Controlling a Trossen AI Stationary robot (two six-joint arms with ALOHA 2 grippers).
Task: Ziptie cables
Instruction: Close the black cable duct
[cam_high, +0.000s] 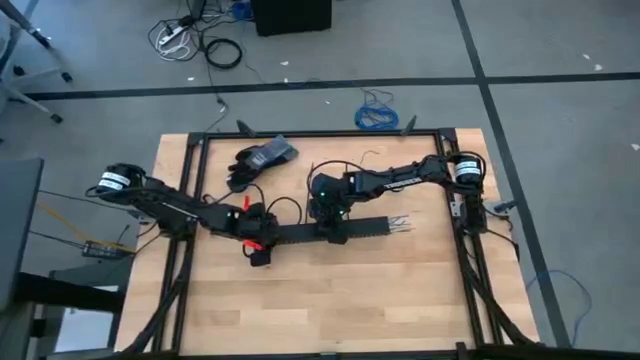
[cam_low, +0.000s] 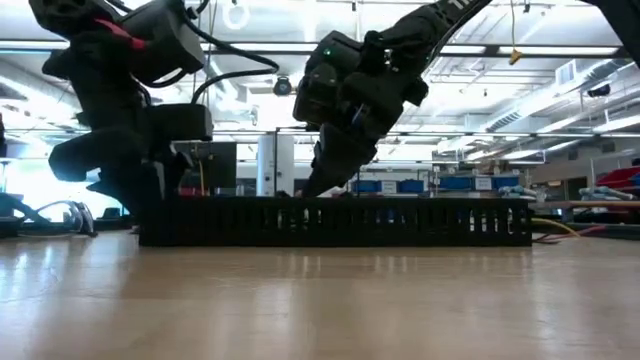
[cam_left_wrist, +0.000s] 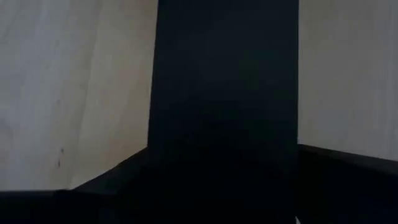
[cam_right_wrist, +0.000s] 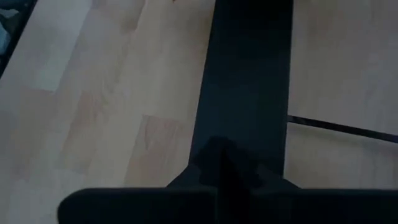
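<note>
your left gripper (cam_high: 258, 240) sits at the left end of the black channel (cam_high: 300, 233) and your right gripper (cam_high: 333, 226) is down on its middle; you cannot tell how either pair of jaws stands. the cables' bare ends (cam_high: 400, 221) poke out at the channel's right end on the table (cam_high: 330, 300).

Overhead and table-level views, plus two close wrist views, all sharing the black channel (cam_high: 330, 231).

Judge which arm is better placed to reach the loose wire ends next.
Right. Its tool sits mid-channel, nearer the splayed wire ends at the channel's right end; the left tool is at the far left end.
</note>
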